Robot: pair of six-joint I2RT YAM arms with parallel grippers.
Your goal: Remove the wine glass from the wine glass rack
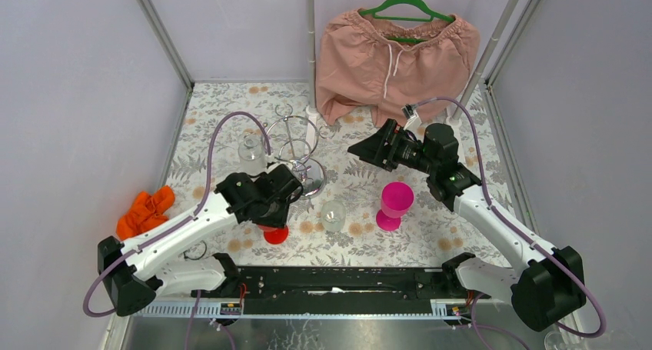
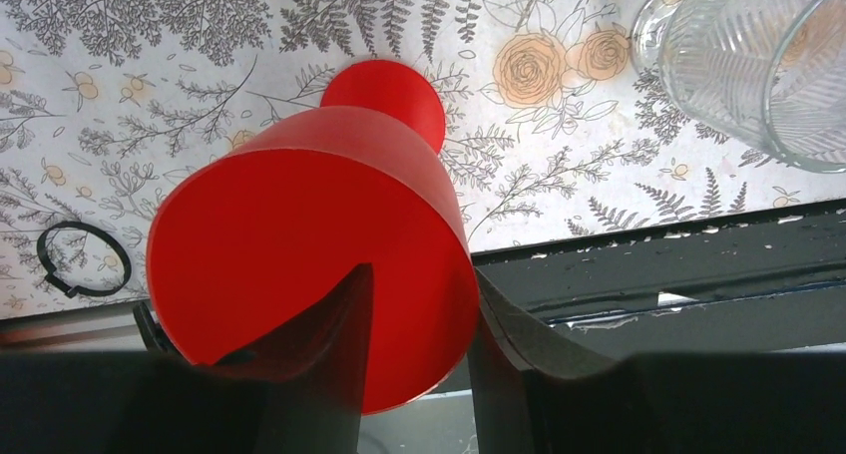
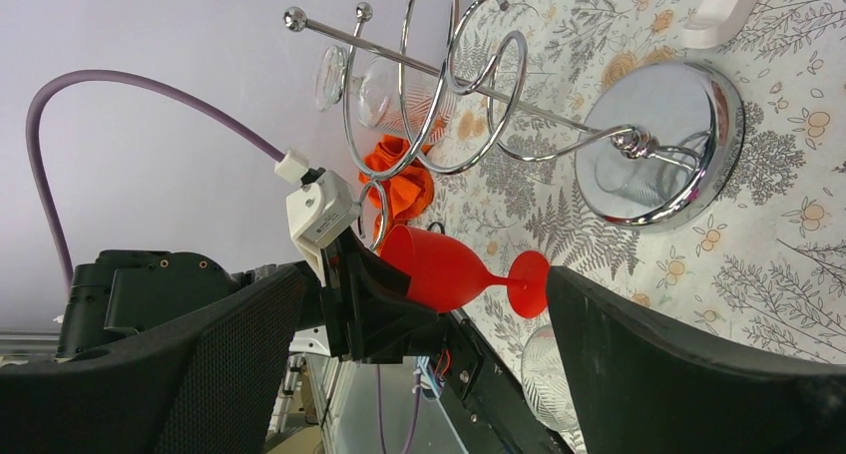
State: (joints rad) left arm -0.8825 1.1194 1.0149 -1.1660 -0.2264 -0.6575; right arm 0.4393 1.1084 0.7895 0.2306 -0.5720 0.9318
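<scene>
The chrome wine glass rack [image 1: 294, 144] stands on its round mirror base at mid-table; it also shows in the right wrist view [image 3: 660, 140]. A clear glass [image 1: 251, 154] hangs from a hook on its left side [image 3: 382, 90]. My left gripper [image 1: 277, 204] is part open over the rim of a red wine glass [image 2: 309, 264], one finger inside the bowl and one outside. The glass stands upright, in front of the rack and clear of it, with its foot [image 1: 274, 235] on the table. My right gripper [image 1: 360, 150] is open and empty, right of the rack, facing it.
A magenta goblet [image 1: 394, 204] and a clear ribbed glass [image 1: 333, 215] stand near the front middle. An orange cloth [image 1: 146, 211] lies at the left. A black ring [image 1: 196, 250] lies near the front rail. Pink shorts [image 1: 396, 54] hang on a green hanger at the back.
</scene>
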